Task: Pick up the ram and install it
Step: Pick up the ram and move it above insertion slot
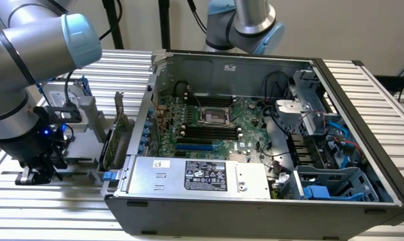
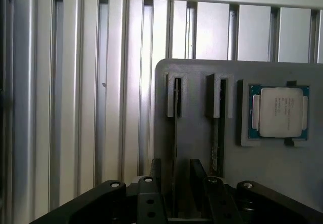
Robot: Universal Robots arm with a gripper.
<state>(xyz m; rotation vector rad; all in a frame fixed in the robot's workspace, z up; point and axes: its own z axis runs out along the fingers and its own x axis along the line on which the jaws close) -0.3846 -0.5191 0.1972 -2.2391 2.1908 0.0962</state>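
Pincer (image 2: 175, 164) apart, straddling ram (image 2: 174, 128), edge-on in grey holder (image 2: 197, 133) on bench (image 2: 75, 108); second stick (image 2: 218, 133) in next slot. Exterior view: pincer at 8 o'clock of open computer case (image 1: 256, 213).

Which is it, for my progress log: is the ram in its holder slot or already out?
In. The ram stands on edge in a slot of the gray holder, with the open gripper straddling it.

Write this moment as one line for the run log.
stage: pick | gripper: open, straddling ram | ram: on edge in grey holder slot, not lifted | computer case: open
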